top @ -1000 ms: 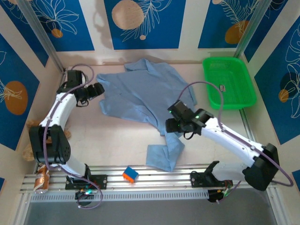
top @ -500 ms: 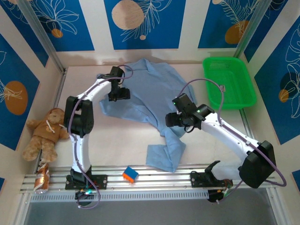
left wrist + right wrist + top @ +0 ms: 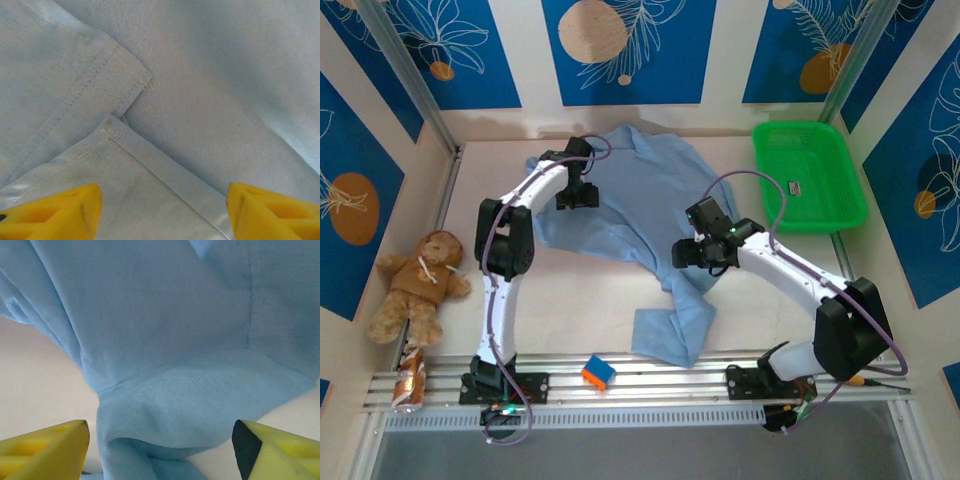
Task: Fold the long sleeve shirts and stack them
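Note:
One long sleeve shirt [image 3: 630,190], light blue and thin, lies spread and rumpled across the middle of the table, with a sleeve trailing toward the front edge. My left gripper [image 3: 582,197] hovers over the shirt's left part. In the left wrist view its yellow fingertips [image 3: 50,212] stand apart, gripper [image 3: 162,215] open, above stitched hems of the shirt [image 3: 200,75]. My right gripper [image 3: 684,257] sits over the shirt's lower right side where the sleeve begins. Its fingers [image 3: 45,447] are spread, gripper [image 3: 160,450] open, a soft fold of the shirt [image 3: 160,315] lying below them.
A green plastic basket [image 3: 810,175] stands at the back right. A teddy bear [image 3: 415,280] sits at the left edge with a can [image 3: 410,380] below it. An orange and blue block [image 3: 598,372] rests on the front rail. Walls close in on three sides.
My left arm has swung from the far left in over the shirt, uncovering the teddy bear. My right gripper has moved slightly lower over the shirt.

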